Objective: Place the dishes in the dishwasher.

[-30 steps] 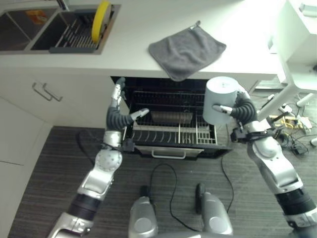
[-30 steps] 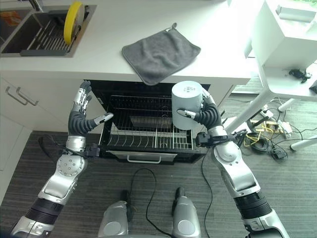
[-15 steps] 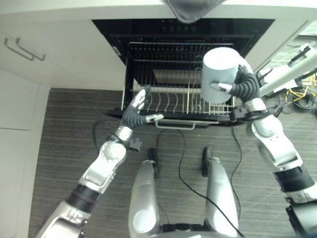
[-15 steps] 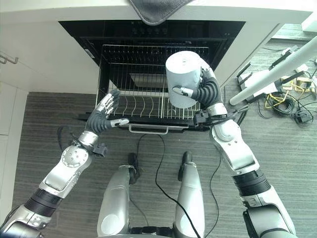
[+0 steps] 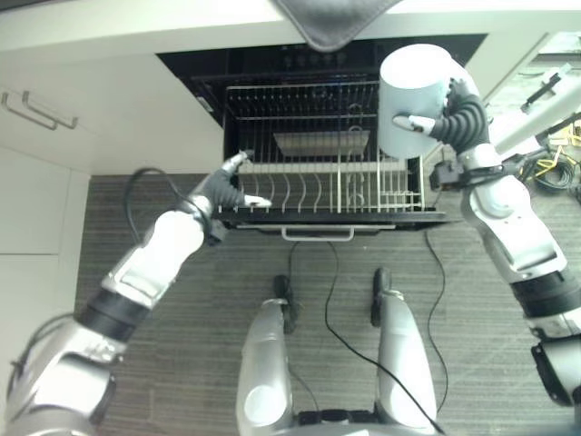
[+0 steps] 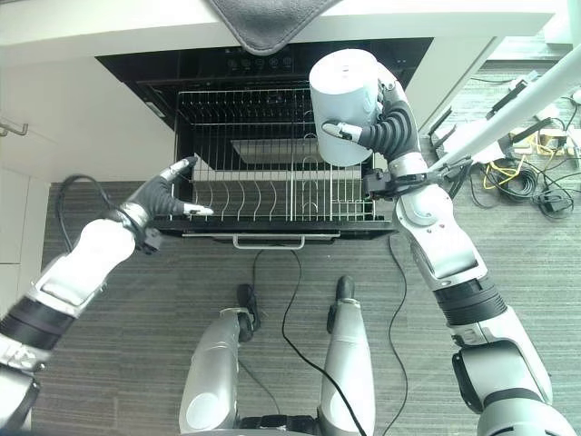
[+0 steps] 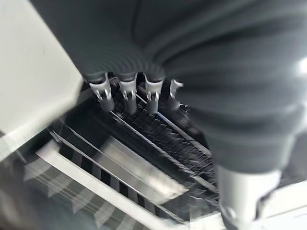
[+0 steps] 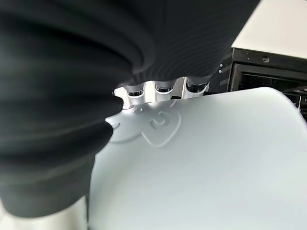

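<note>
Nearest, floor level: grey wood-grain floor [image 6: 109,363] in front of the appliance.

Left hand [image 6: 166,194]: at the front left corner of the pulled-out rack, fingers straight and spread, thumb apart, holding nothing. Whether the fingertips touch the rack's wire cannot be told.

Dishwasher rack [image 6: 272,195]: white wire, drawn out over the open dishwasher [image 5: 318,64], rows of upright tines along its front, a pale handle bar [image 6: 268,241] at the front edge. A flat metallic piece lies toward the rack's back; its kind is not clear.

Right hand [image 6: 386,127]: raised above the rack's right side, fingers and thumb curled round a pale grey cylindrical container [image 6: 343,104]. The container is held tilted, its flat closed end facing up, clear of the rack and not yet set in it. In the right wrist view the fingertips [image 8: 160,88] press against the container's smooth wall.

Farther: white counter [image 5: 136,23] above the dishwasher opening, a dark grey cloth [image 6: 263,23] draped over its front edge. White cabinet front with a bar handle [image 5: 36,109] to the left of the dishwasher.
</note>
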You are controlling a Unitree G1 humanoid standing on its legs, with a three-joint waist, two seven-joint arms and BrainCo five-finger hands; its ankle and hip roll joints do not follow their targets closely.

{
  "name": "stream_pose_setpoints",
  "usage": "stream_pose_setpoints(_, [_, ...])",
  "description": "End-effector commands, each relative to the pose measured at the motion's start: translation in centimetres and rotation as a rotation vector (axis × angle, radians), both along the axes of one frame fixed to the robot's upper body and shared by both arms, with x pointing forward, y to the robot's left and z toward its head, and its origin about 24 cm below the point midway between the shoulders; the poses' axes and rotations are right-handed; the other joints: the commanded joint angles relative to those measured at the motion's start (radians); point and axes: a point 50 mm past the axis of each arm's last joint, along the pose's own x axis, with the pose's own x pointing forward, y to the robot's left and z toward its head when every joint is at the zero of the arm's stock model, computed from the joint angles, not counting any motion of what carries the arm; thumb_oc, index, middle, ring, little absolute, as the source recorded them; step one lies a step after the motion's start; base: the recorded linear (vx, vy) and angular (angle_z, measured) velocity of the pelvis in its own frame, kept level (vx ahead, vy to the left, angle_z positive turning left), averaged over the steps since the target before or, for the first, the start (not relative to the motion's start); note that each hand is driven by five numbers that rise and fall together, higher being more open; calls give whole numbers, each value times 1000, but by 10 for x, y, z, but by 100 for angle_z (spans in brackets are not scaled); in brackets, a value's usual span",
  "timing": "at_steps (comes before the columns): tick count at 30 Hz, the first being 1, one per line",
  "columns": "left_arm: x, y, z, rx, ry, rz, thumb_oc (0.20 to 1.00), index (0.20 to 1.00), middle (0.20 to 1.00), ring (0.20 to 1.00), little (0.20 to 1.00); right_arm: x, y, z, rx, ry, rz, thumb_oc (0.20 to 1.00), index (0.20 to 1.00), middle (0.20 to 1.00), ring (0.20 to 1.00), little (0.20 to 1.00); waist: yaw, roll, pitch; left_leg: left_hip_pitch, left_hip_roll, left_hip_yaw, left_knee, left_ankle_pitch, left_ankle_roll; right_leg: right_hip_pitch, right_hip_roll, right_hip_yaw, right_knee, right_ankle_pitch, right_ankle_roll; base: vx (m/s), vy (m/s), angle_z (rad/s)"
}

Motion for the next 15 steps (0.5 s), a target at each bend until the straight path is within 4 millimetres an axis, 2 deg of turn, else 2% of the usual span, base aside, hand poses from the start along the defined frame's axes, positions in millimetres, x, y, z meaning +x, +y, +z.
stream_pose_setpoints(1, [-4, 0, -23, 179, 199, 42, 1000, 1000, 1000, 1000, 1000, -10, 6, 29, 42, -128, 81, 200, 200, 200, 200, 200, -15, 6, -79, 11, 2, -64, 12, -35, 11, 64, 1, -17, -78, -10, -4, 31, 42, -5])
stream_pose_setpoints(3, [-2, 5, -27, 325, 333, 81, 1000, 1000, 1000, 1000, 1000, -6, 7, 29, 32, -116, 90, 200, 200, 200, 200, 200, -23, 7, -79, 16, 4, -60, 13, -38, 10, 67, -2, -18, -78, -12, -1, 34, 32, -9])
stream_pose_setpoints(4, [-2, 9, -37, 400, 446, 96, 1000, 1000, 1000, 1000, 1000, -4, 10, 28, 22, -102, 95, 200, 200, 200, 200, 200, -27, 4, -80, 20, 6, -56, 16, -41, 9, 72, -3, -19, -79, -13, -1, 40, 16, -10])
stream_pose_setpoints(9, [-14, -14, -50, 699, 815, 11, 1000, 1000, 1000, 1000, 1000, 11, 15, 24, -40, -47, 88, 200, 200, 200, 200, 200, -35, -3, -78, 21, 10, -56, 26, -55, 2, 82, -1, -22, -81, -24, -4, 19, 8, -4])
stream_pose_setpoints(15, [-35, -40, -46, 973, 997, -122, 1000, 1000, 1000, 1000, 1000, 27, 11, 19, -76, 14, 56, 200, 200, 200, 200, 200, -27, -8, -65, 11, 3, -63, 18, -55, -2, 84, 0, -26, -96, -23, -4, -6, -3, 0])
